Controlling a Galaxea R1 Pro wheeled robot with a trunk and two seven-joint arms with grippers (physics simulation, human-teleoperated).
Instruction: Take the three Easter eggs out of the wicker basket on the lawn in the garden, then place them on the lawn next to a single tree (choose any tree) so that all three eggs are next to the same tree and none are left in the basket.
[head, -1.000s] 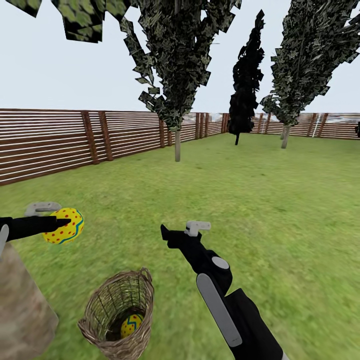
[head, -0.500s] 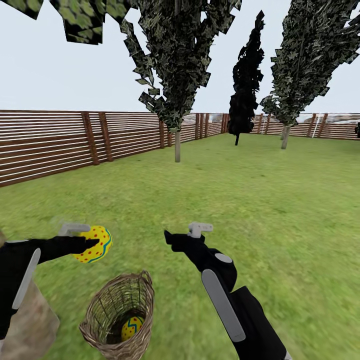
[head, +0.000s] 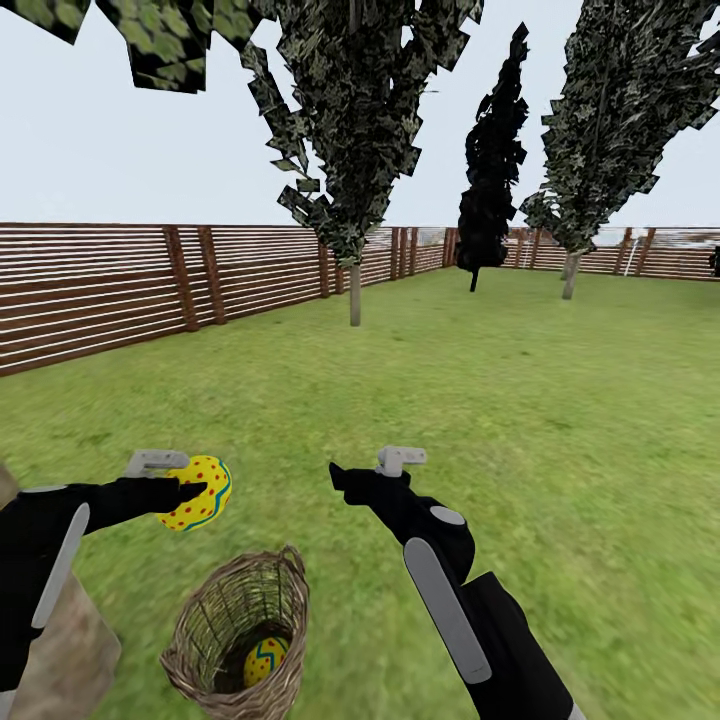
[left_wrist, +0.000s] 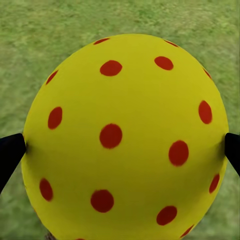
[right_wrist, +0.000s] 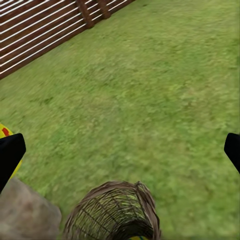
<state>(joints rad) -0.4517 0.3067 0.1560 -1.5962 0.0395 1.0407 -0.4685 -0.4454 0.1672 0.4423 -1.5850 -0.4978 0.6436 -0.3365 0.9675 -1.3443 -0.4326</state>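
At the far left edge of the head view stands the trunk (head: 55, 650), grey-brown and cut off by the frame, just below the left arm. The left hand (head: 185, 490) is closed on 1 egg (head: 200, 493), its fingers (left_wrist: 10, 155) pressing both sides of the dotted shell; the egg hangs in the air above the lawn (head: 520, 400). Just below and slightly right of that hand stands the basket (head: 238, 635), upright on the grass, with a 2nd egg (head: 264, 660) lying in its bottom. Right of the basket, the right hand (head: 380, 470) hovers over bare grass with its fingers spread wide and nothing between them.

The step in hand looks like carrying the 1st egg from the tree to the basket. The next move probably calls for swinging the left hand over the basket and letting go so the egg drops in.

The 3rd egg cannot be made out; the basket wall hides much of the inside.
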